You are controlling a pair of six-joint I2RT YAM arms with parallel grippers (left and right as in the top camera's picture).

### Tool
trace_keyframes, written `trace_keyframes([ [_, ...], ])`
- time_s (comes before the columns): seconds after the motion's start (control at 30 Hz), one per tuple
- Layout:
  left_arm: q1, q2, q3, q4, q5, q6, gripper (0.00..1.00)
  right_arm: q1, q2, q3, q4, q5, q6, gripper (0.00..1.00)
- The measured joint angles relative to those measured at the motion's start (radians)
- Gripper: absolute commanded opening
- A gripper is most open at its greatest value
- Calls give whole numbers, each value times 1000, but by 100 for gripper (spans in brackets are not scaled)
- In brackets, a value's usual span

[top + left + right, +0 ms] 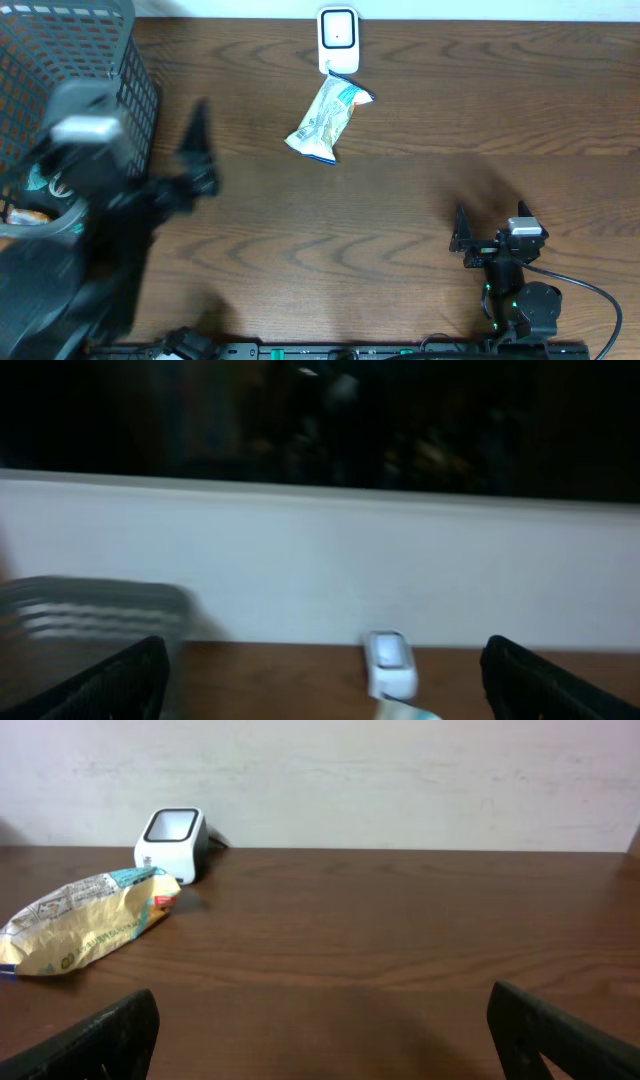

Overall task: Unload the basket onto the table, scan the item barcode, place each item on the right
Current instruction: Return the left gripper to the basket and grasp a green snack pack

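A crumpled snack packet (328, 120) lies diagonally on a dark wooden table (420, 170), its far end just beside the base of a small white scanner (338, 38) that stands at the middle of the table's far edge, against a pale wall (400, 780); whether packet and scanner touch cannot be told. A grey mesh basket (135, 90) fills the far left corner and reaches the left edge, with the blurred left arm beside it. The left gripper (322, 655) has its jaws spread wide and holds nothing; its wrist view looks over the tabletop towards the scanner. The right gripper (488, 228) sits near the front edge on the right, jaws likewise spread and empty, well apart from the packet, with a black cable (590, 290) curling off to its right. Bare wood runs between the packet and the right gripper, and the right half of the table is open out to its edge. The packet is cream and yellow with green print, its wrapper creased and puffed, with a blue-green end and a touch of red nearest the scanner. Its near end is a flat, dark blue sealed edge. No barcode can be made out on the side facing up.
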State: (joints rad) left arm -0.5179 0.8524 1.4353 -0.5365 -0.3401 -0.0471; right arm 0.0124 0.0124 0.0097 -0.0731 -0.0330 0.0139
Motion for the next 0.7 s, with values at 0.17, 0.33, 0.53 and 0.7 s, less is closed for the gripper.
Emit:
trace_keyframes([
  [0.17, 0, -156, 7, -126, -198, 19, 98, 0, 0, 0, 0, 0, 0, 99],
  [0.33, 0, -140, 7, -177, -332, 22, 98, 0, 0, 0, 0, 0, 0, 99],
  [0.53, 0, -72, 7, -188, -506, 48, 98, 0, 0, 0, 0, 0, 0, 99],
  [0.7, 34, 2, 6, -98, -614, 150, 98, 0, 0, 0, 0, 0, 0, 99],
])
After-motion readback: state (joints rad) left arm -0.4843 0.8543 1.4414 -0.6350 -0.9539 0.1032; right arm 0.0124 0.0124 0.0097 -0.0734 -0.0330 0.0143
